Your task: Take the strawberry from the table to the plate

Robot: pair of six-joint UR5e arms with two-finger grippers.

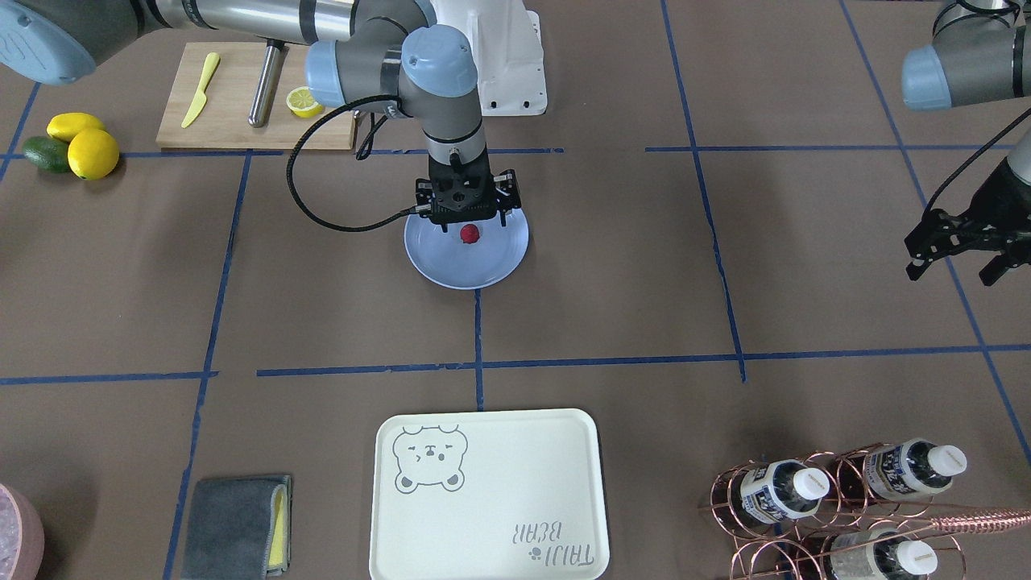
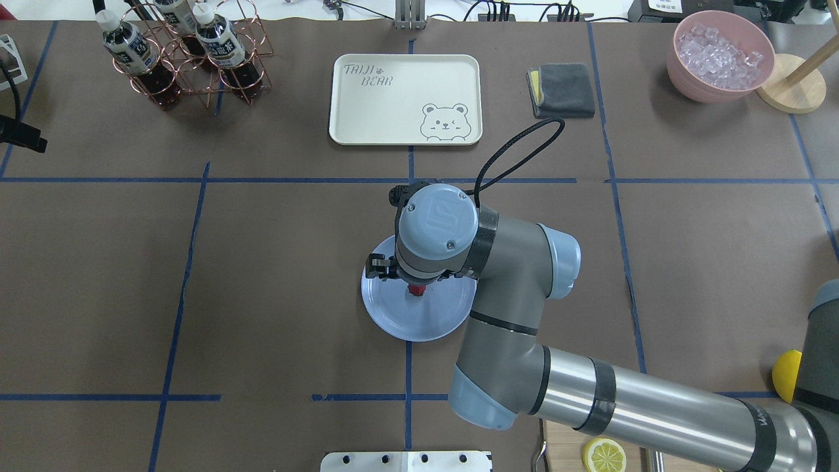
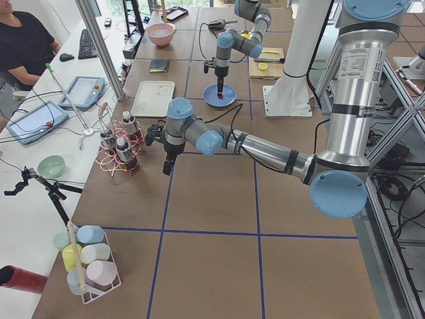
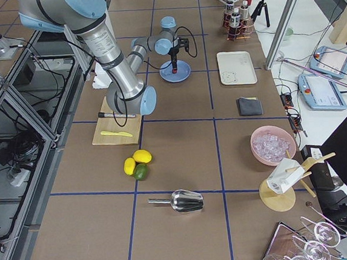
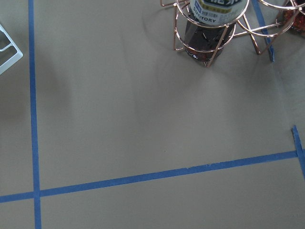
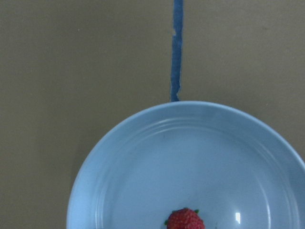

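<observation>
- Strawberry lies on the plate in the front-facing view, just below the right claw, whose jaws are spread wide and grip nothing. The left claw hangs at the view's right edge over the bench, well apart from the plate, its fingers parted and empty.
- Overhead, the right arm's wrist hides most of its claw. The strawberry shows beneath it, near the middle of the plate. The bear tray sits farther across the bench.
- From the left end, the near left claw points down beside the copper bottle rack. The far arm stands over the plate.
- From the right end, the plate is visible, and the berry shows as a small red spot on it.
- Left wrist view: bare bench, blue tape and a bottle in the copper bottle rack.
- Right wrist view: the strawberry rests inside the plate, at the bottom edge of the view.
</observation>
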